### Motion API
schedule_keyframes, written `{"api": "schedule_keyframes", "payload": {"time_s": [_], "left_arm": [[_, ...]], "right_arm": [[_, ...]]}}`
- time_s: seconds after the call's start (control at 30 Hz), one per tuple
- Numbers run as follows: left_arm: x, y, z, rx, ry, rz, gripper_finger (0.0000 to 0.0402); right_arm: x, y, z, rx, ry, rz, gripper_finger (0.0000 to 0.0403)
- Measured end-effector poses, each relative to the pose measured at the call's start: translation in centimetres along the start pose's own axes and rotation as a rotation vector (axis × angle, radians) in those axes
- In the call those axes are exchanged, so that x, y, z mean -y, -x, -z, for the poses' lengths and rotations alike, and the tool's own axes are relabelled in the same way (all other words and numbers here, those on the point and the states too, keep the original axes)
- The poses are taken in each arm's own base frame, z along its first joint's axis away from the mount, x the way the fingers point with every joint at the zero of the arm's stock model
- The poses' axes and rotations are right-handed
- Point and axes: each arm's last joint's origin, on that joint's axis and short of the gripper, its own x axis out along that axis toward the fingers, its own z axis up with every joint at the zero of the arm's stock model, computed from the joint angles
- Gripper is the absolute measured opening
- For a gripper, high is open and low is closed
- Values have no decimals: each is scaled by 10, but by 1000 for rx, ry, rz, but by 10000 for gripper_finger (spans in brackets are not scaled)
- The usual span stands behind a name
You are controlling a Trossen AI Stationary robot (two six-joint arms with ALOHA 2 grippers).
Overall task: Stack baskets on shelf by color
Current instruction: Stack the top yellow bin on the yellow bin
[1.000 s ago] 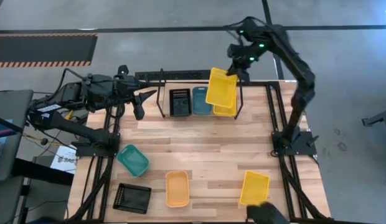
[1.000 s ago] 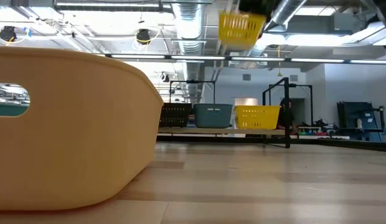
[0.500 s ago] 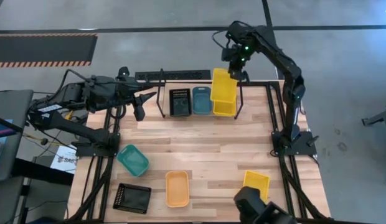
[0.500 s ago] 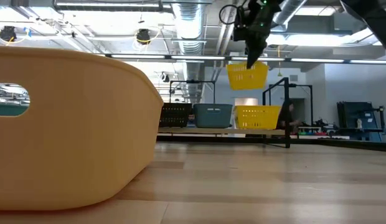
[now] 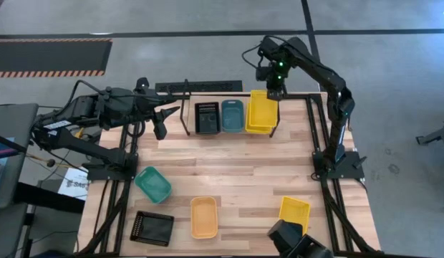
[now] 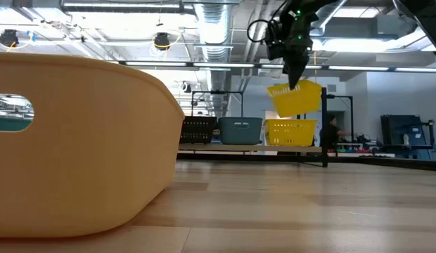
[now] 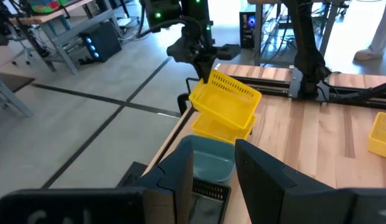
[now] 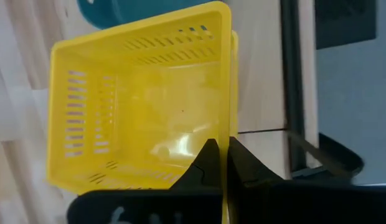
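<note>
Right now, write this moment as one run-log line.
right gripper: shut on yellow basket | above second yellow basket on shelf | left gripper: idle

The right gripper point(image 5: 275, 93) has lowered its yellow basket point(image 5: 262, 110) from high above the shelf point(image 5: 185, 107) to just over the yellow basket already there point(image 6: 290, 132), the held one now tilted. At the table's point(image 5: 236, 172) near edge, a dark object point(image 5: 297, 242) has moved leftward.
</note>
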Motion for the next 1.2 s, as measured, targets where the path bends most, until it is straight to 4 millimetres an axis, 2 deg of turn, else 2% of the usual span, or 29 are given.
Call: {"api": "schedule_keyframes", "payload": {"time_s": [0.73, 0.87, 1.1, 1.2], "left_arm": [[0, 0, 0, 0, 18, -1, 108], [0, 0, 0, 0, 18, -1, 108], [0, 0, 0, -1, 18, -1, 108], [0, 0, 0, -1, 18, -1, 108]], "right_arm": [[-6, -7, -15, 82, 73, 18, 3], [-7, -15, -14, 62, 72, -2, 3], [-4, -42, -9, 8, 51, -38, 3], [-3, -47, -10, 23, 55, -28, 3]]}}
